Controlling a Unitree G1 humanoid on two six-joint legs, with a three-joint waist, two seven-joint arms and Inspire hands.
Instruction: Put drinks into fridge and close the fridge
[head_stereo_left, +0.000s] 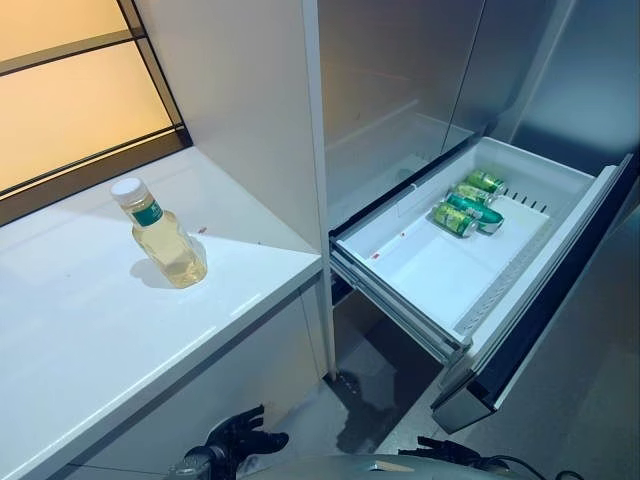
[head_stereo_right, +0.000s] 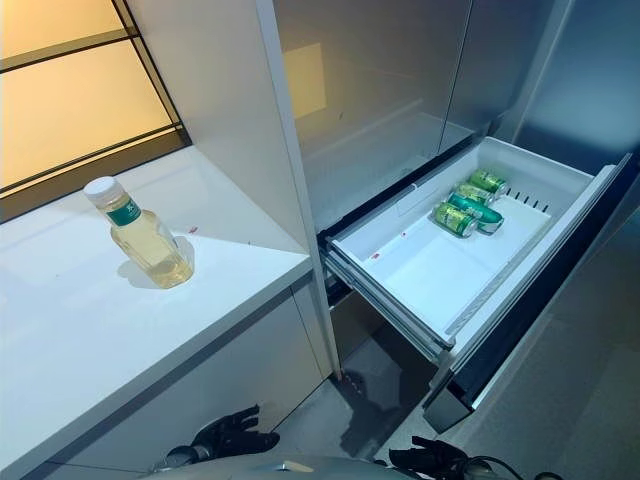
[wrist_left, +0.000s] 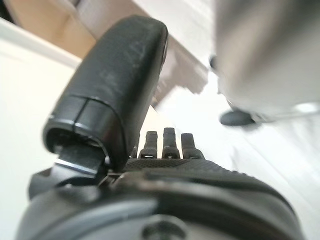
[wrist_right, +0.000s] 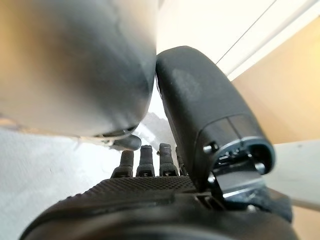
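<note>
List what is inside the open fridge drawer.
The drawer holds four green cans lying on their sides near its back; the rest of its floor is bare. The space beneath the drawer is partly visible.

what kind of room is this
Most likely a kitchen: a fridge with its drawer pulled open and green cans lying in it, beside a white counter where a bottle stands.

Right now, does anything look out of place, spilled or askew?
Nothing spilled or damaged. The bottle stands upright on the white counter, not yet in the fridge drawer, which is pulled out with green cans lying on their sides.
</note>
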